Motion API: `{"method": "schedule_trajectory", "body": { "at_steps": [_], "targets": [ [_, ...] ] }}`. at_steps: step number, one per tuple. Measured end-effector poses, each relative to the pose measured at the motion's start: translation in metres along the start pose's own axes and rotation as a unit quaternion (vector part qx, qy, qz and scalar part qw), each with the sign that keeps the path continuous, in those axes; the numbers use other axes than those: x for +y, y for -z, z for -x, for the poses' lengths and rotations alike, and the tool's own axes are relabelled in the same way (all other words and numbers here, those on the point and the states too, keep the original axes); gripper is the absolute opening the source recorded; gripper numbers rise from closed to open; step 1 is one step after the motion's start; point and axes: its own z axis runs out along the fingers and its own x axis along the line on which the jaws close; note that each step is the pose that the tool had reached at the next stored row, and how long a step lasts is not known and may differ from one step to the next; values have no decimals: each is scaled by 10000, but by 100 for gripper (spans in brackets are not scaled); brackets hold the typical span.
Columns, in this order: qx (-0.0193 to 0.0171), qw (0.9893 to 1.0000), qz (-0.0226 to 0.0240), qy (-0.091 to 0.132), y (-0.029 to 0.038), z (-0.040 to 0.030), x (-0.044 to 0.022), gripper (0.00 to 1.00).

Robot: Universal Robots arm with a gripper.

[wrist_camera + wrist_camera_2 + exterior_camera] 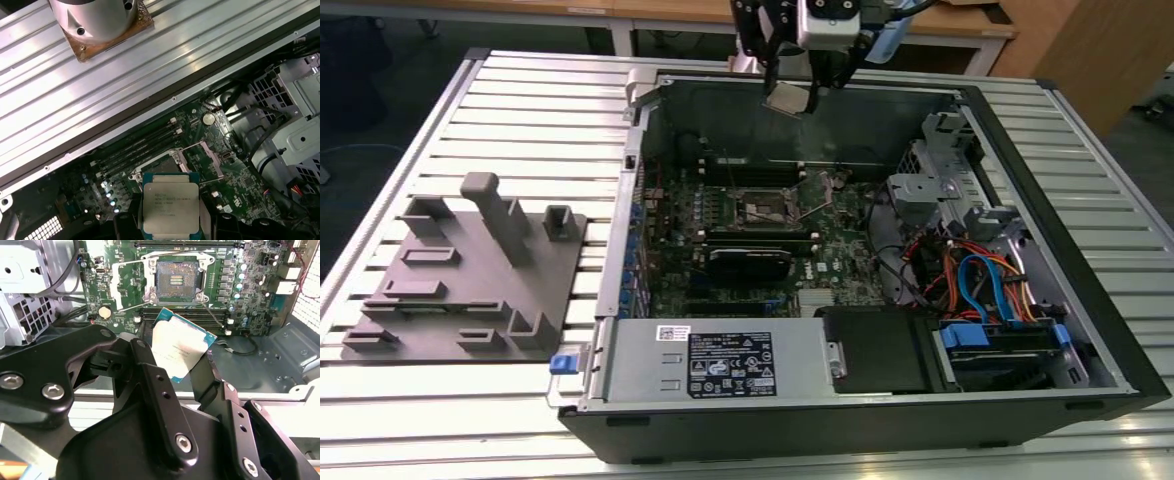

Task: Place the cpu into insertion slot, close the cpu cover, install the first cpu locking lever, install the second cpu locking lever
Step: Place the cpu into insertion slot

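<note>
My claw (791, 88) is up high over the far wall of the open computer case (1067, 250), which lies on the ribbed metal tabletop (520, 110). The claw is clamped on the cpu (789, 98), pinched by two opposite edges between the black fingers (150, 372). Its silvery top faces the camera in both wrist views (177, 347) (170, 206). In the exterior view the chip hangs tilted in the air, touching nothing but the fingers and well apart from the board below. The insertion slot (765, 205) sits in the middle of the green board (670, 215), nearer the camera than the claw in the exterior view. It has nothing in it: the dark centre and metal rim show plainly in the second wrist view (176, 280). The cpu cover (120, 285) is flipped open and stands just beside the slot, not over it; in the exterior view it is on the slot's right (825, 195). Thin wire levers (131, 305) stick out free from the socket rim, unlatched. A round coin cell (104, 311) sits on the board near the open cover. On the exterior view's left, a grey fixture tray (467, 270) rests on the tabletop beside the case.
</note>
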Motion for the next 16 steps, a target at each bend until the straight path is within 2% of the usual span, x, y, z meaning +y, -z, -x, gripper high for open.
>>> {"method": "schedule_trajectory", "body": {
  "at_steps": [8,16],
  "targets": [
    [-5,10000,1,-51,0,0,0,54],
    [-30,9994,6,-338,0,0,0,54]
  ]
}}
